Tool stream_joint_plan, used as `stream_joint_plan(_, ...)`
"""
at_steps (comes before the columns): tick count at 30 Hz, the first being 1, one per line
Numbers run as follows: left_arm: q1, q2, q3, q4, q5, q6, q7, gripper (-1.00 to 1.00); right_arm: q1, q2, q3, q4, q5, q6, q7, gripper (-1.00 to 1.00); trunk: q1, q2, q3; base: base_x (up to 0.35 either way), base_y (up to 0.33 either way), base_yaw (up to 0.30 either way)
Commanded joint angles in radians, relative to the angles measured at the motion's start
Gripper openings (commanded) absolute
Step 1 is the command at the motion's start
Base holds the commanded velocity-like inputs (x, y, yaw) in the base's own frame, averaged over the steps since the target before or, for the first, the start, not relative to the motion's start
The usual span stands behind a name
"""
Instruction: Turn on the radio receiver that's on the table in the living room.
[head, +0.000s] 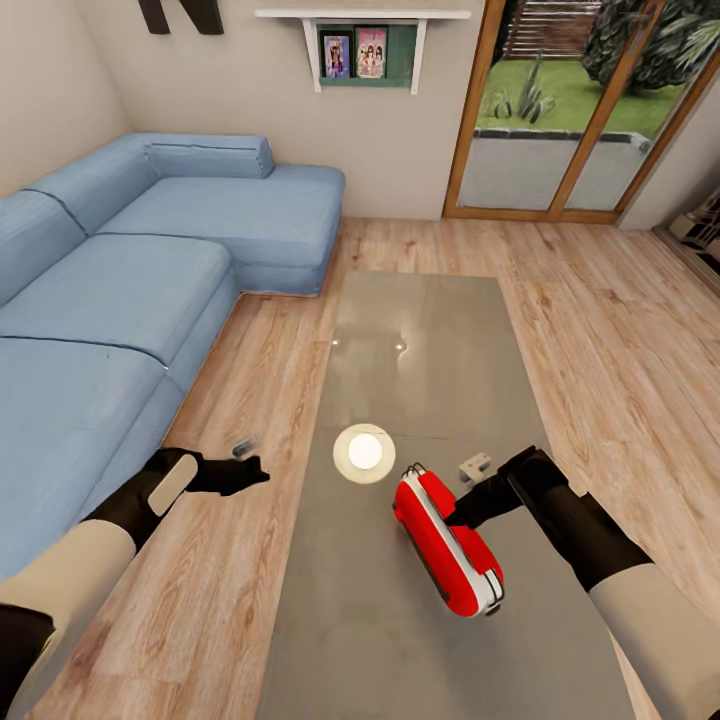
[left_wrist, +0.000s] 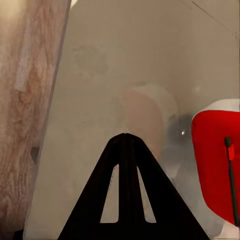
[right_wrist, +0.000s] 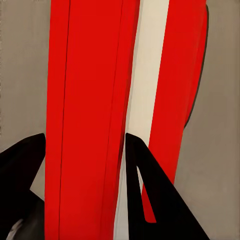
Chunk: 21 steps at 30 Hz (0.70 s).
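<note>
Red plastic marks the radio receiver (head: 448, 541), which is toward the near end of the table (head: 420, 330), held up off the glossy grey-brown top with its narrow white-striped edge turned upward and its long axis running diagonally away from the robot. Right gripper (head: 468, 512) reaches in from the radio's right side; in the right wrist view its two dark fingers (right_wrist: 150, 195) stand spread, one on either side of the red body (right_wrist: 85, 115), with the white stripe running beside the nearer finger. The pads grip the casing. Such a straddling pose probably serves to steady or re-orient the set so that a switch or dial can be reached, since no control shows on the upturned edge. Left gripper (head: 240, 472) hangs over the table near its left long edge, well apart from the radio; its fingers (left_wrist: 127, 190) are pressed together to a point and hold nothing, so this arm appears to be kept in reserve. A thin dark antenna (left_wrist: 231, 180) crosses the red face seen from the left wrist. Just beside the radio a round white lamp glows on the tabletop. Task judged not yet done
</note>
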<state>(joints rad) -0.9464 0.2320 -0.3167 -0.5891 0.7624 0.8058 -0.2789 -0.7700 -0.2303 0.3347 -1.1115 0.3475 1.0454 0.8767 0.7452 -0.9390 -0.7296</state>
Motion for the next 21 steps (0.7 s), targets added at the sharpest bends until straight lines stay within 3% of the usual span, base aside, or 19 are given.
stream_joint_plan(1, 0.0, 0.001, -0.001, 0.012, -0.005, -0.002, -0.005, -1.0, 0.0, 0.0, 0.0, 0.0, -0.005, 0.002, -0.001, -1.0, 0.0, 0.0, 0.0, 0.0, 0.0, 0.0)
stream_joint_plan(21, 0.0, -0.001, -0.002, 0.023, -0.011, -0.005, -0.009, -1.0, 0.001, 0.0, -0.003, 0.001, -0.009, 0.002, -0.029, -1.0, 0.0, 0.0, 0.0, 0.0, 0.0, 0.0)
